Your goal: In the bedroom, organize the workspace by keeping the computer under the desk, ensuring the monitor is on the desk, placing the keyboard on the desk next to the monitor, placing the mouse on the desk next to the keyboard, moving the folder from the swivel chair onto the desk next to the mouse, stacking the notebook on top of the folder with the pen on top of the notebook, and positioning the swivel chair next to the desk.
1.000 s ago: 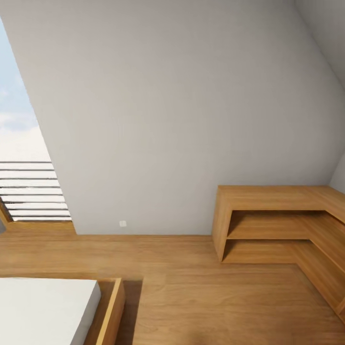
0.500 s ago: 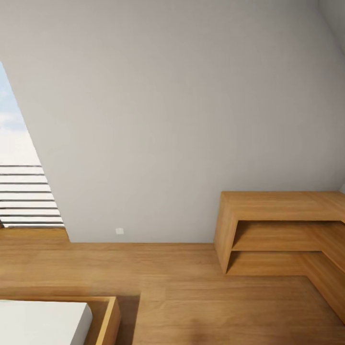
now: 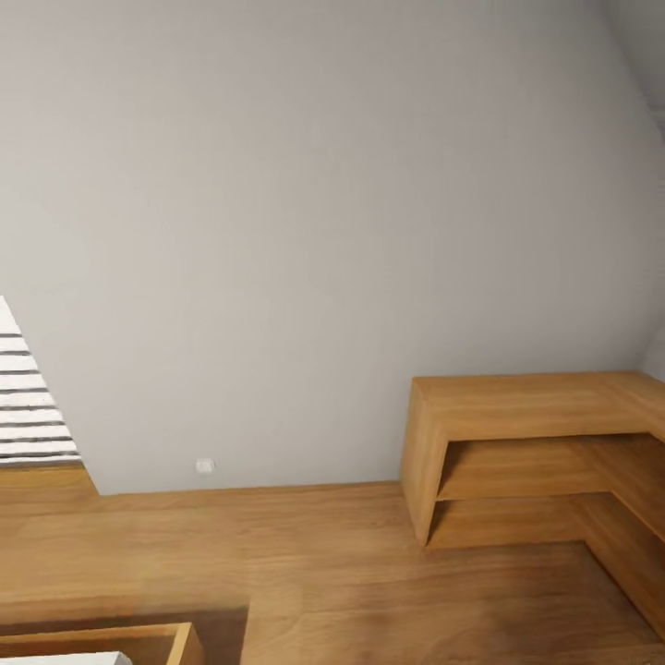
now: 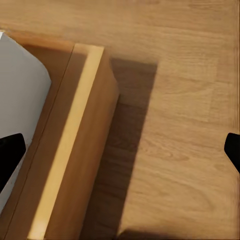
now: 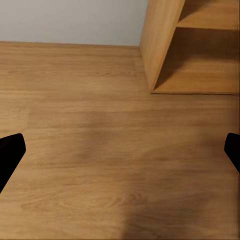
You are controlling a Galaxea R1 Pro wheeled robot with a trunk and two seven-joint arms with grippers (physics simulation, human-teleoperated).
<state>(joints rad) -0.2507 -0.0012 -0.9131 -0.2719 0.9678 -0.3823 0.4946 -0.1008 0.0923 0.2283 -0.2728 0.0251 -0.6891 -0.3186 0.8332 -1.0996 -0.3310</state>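
I am in the bedroom, facing a sloped pale grey wall above a light wood floor. My left gripper is open, its black fingertips spread wide over the corner of a wooden bed frame and nothing held between them. My right gripper is open too, hanging over bare floor with nothing in it.
A low light-wood L-shaped shelf unit stands against the wall at the right; its end panel is ahead of my right gripper. The bed frame corner and its white mattress lie at lower left. A slatted window is at far left.
The whole head view has shifted: the bed and the window have slid toward the lower left edge and more wall shows. The camera moved, not the furniture.
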